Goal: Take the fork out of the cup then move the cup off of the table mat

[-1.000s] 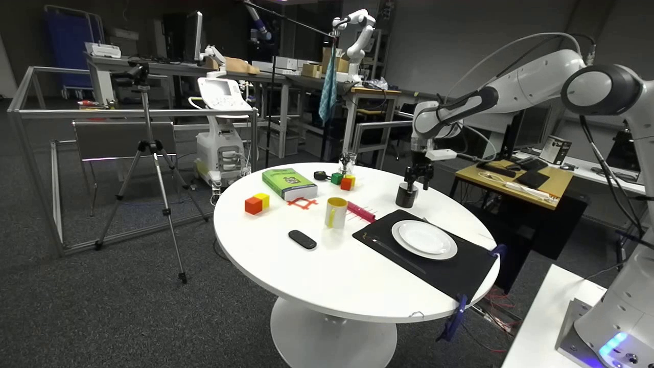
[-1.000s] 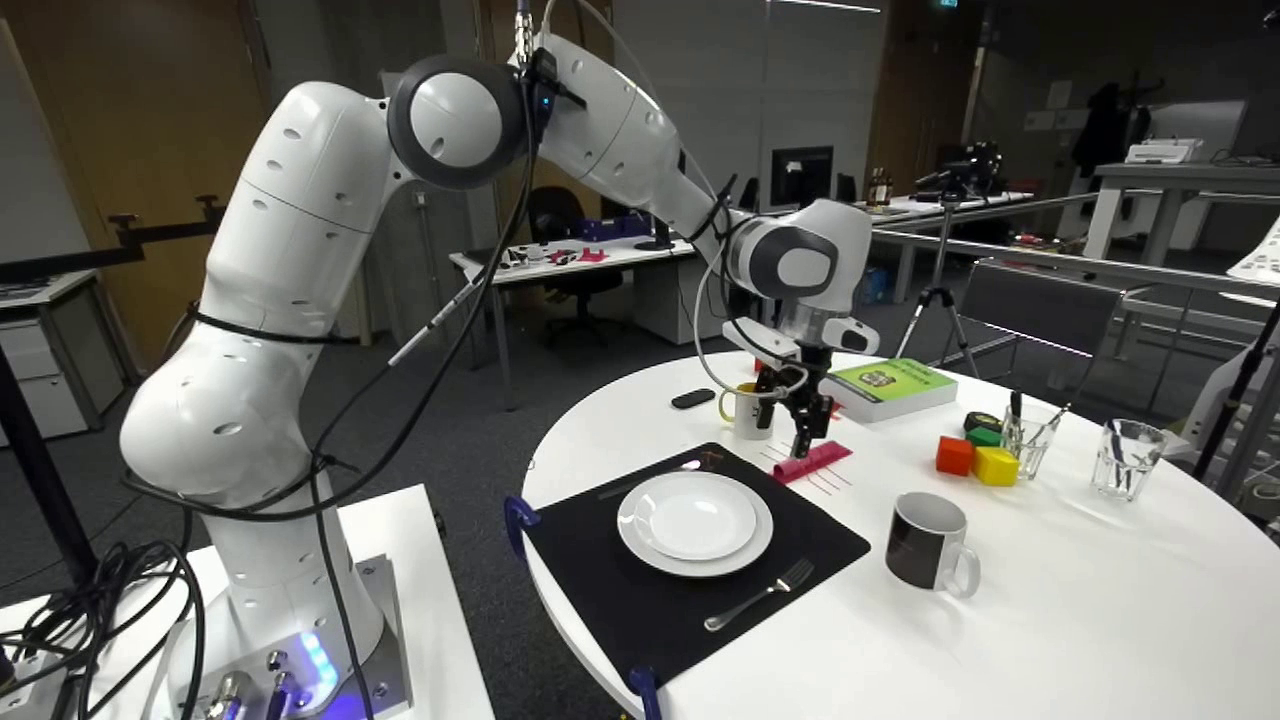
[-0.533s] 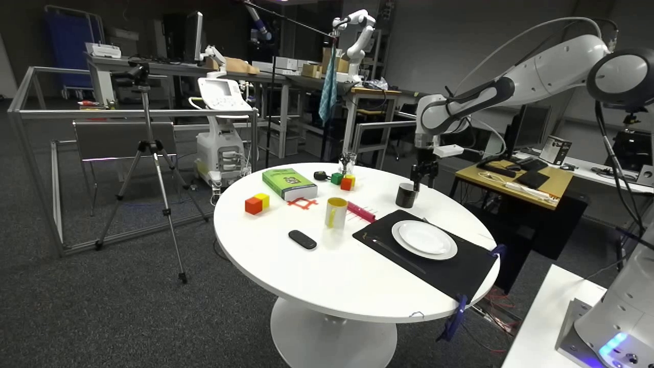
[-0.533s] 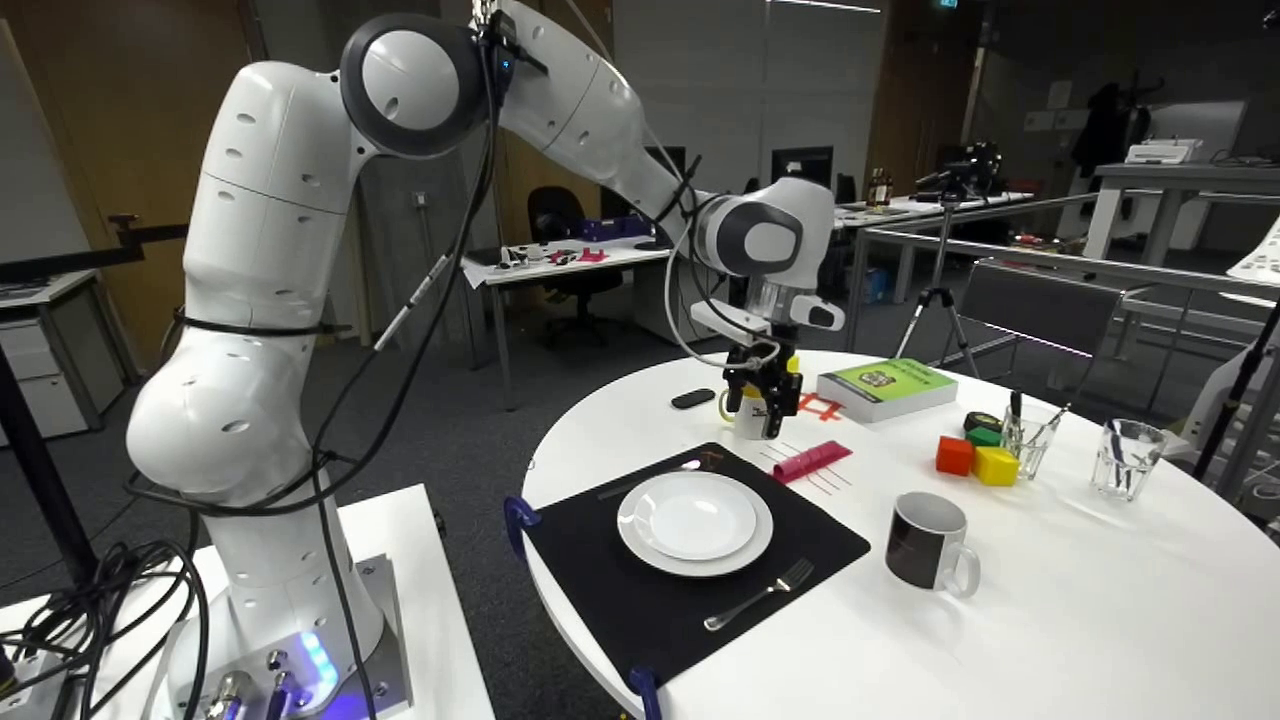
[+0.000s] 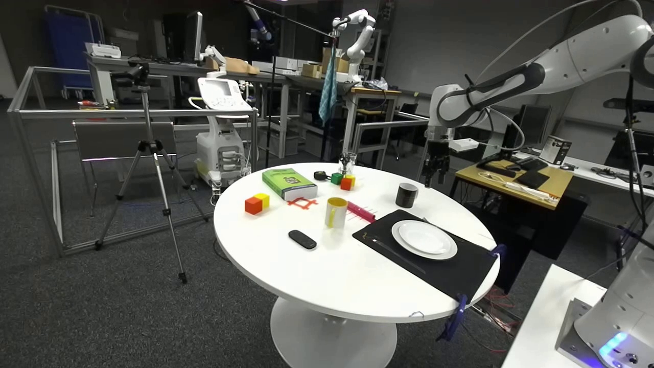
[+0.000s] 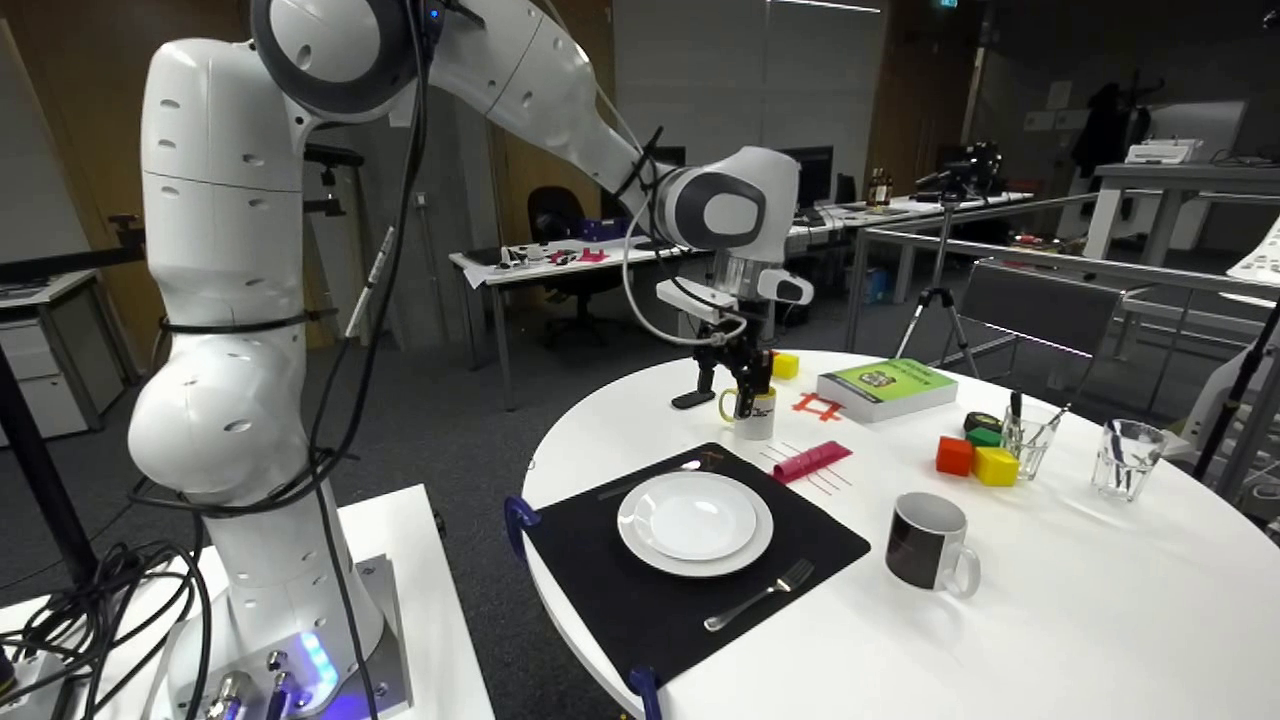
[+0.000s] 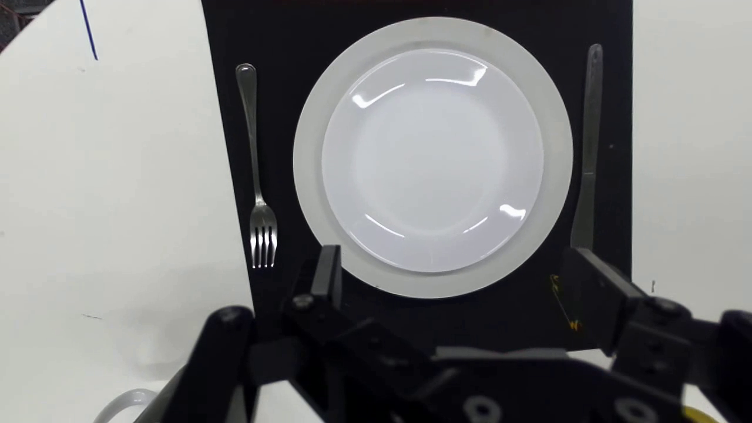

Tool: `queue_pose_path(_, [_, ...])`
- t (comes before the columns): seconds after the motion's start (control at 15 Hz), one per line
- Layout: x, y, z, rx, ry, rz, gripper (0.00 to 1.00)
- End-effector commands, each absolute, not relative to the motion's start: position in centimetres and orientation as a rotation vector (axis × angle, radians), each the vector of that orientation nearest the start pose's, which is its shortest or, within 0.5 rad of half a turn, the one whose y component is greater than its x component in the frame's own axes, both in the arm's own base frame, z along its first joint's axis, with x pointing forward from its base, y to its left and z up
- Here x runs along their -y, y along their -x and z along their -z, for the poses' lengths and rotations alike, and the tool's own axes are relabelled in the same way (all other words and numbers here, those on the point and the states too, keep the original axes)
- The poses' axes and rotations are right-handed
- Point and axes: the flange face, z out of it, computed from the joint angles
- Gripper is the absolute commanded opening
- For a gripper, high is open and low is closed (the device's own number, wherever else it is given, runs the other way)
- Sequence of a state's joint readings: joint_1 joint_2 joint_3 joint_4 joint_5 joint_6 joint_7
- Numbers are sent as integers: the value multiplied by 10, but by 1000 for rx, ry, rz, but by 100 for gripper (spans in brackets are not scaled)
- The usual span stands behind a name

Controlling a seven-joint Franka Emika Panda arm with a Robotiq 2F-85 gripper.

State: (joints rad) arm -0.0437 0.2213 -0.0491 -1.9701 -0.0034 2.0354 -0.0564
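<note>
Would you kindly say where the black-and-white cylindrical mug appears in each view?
In an exterior view: mug, right of centre, mid-height.
In an exterior view: mug, right of centre, lower half.
Wrist view: mug, bottom left, only partly visible.
Shared landmark: two stacked round white plates.

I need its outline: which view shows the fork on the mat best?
The wrist view: the fork shows whole from above, bright against the black mat. Both exterior views show it smaller: in an exterior view it is whole, in an exterior view just a sliver shows past the plates.
</note>
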Motion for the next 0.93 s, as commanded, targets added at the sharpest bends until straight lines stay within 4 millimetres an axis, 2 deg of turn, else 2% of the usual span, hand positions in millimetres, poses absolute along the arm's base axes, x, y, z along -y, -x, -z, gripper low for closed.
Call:
queue_pose_path(0.0, [53, -546, -371, -14, 3142, -139, 100])
queue_pose_path(0.6, [51, -507, -395, -2, 3144, 49, 100])
queue_pose_path(0.67, [52, -505, -395, -1, 3143, 56, 100])
queue_pose_path(0.73, [49, -521, -388, -38, 3142, -13, 100])
queue_pose_path(0.87, [48, -515, -391, -37, 3142, -2, 100])
